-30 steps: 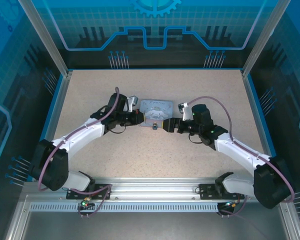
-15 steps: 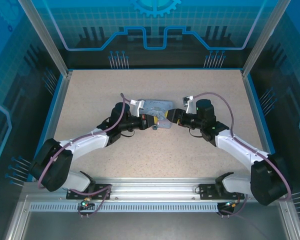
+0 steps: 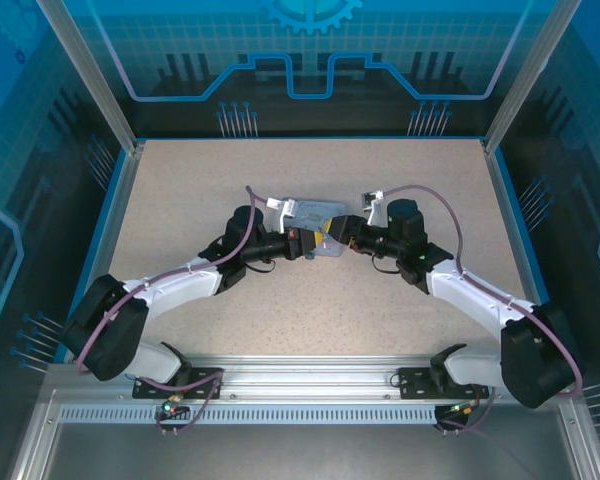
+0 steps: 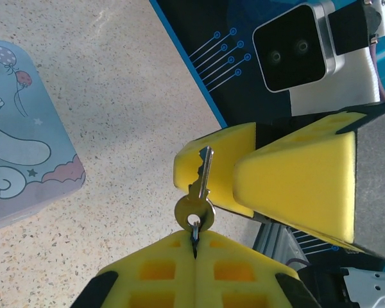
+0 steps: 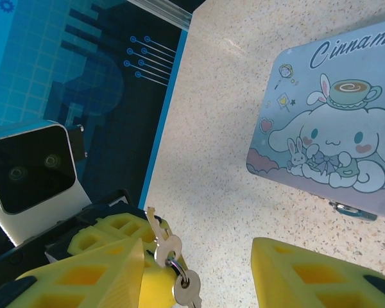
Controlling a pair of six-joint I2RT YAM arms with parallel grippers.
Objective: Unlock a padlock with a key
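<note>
My left gripper is shut on a small ring, and the key stands up from that ring. A second key hangs from the ring below the first key. My right gripper is open, its yellow fingers on either side of the key's blade, with one finger close against it. In the top view the left gripper and right gripper meet tip to tip just in front of the tin. The padlock is out of view.
A pale blue cartoon tin box lies flat just behind the grippers, also seen as the tin with a small latch on its near edge. Blue walls border the speckled table on three sides.
Both grippers have moved in to meet at the tin's front. The right jaws have narrowed around the key held up by the left gripper.
</note>
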